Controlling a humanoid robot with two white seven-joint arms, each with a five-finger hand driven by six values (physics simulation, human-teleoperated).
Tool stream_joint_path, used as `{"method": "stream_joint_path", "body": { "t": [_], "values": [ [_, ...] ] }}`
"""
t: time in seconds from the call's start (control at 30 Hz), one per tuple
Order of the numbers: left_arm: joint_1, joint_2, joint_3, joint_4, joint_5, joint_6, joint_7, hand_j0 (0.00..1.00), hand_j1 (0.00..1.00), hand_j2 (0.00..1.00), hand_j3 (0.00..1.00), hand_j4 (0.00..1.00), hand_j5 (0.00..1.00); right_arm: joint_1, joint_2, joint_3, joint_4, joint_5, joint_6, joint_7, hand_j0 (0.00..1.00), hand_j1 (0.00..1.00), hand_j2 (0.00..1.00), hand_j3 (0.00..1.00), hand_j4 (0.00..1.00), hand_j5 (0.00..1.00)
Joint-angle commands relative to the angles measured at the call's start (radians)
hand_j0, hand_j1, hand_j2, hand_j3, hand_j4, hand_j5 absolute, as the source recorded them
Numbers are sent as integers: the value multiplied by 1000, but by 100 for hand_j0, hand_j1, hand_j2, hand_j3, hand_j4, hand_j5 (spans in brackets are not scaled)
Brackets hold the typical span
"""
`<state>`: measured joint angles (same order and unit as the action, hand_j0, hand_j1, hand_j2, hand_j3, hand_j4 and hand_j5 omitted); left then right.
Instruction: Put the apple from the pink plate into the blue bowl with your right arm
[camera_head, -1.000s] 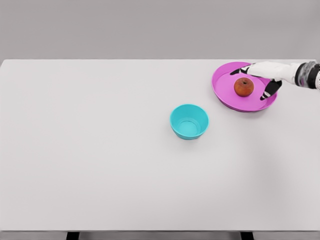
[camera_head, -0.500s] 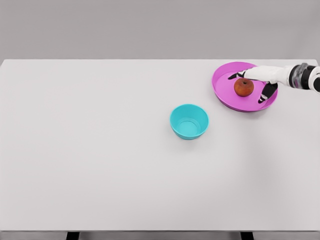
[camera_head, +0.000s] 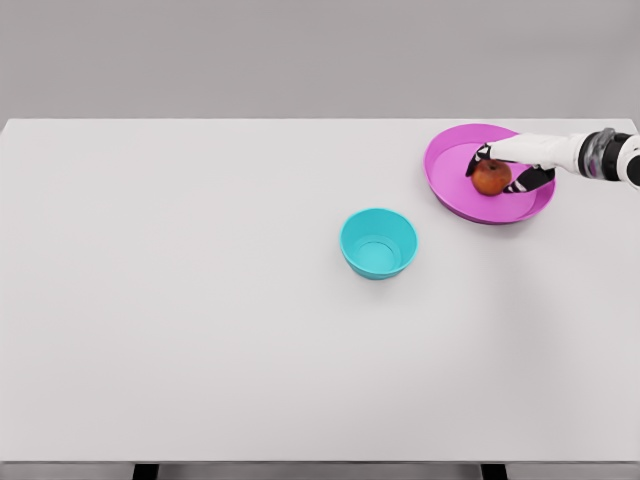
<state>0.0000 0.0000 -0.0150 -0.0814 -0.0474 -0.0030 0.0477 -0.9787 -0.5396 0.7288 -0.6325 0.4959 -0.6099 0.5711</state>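
A red-brown apple (camera_head: 490, 178) lies on the pink plate (camera_head: 450, 185) at the table's far right. My right hand (camera_head: 497, 169) reaches in from the right edge and is shut on the apple, black fingertips curled against its far left side and its near right side. The apple still rests on the plate. A blue bowl (camera_head: 378, 242) stands empty near the middle of the table, left of and nearer than the plate. The left arm is out of view.
The white table (camera_head: 200, 300) spans the whole view, with its front edge near the bottom of the picture and a grey wall behind.
The right hand's fingers, spread around the apple a second ago, have drawn in and closed onto it. The wrist has slid slightly left. Apple, plate and bowl stay put.
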Motion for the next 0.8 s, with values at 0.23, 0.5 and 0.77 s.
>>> {"method": "stream_joint_path", "body": {
  "t": [0.23,0.5,0.77],
  "values": [
    [0,0,0,0,0,0,0,100,100,100,100,100,100,-2,-3,-3,-9,0,-1,3,49,49,49,49,49,49],
    [0,0,0,0,0,0,0,100,100,100,100,100,100,-23,-14,-12,-19,-5,-1,3,49,49,49,49,49,49],
    [0,0,0,0,0,0,0,100,100,100,100,100,100,-20,-25,-28,-121,-10,-1,3,49,49,49,49,49,49]
  ]
}}
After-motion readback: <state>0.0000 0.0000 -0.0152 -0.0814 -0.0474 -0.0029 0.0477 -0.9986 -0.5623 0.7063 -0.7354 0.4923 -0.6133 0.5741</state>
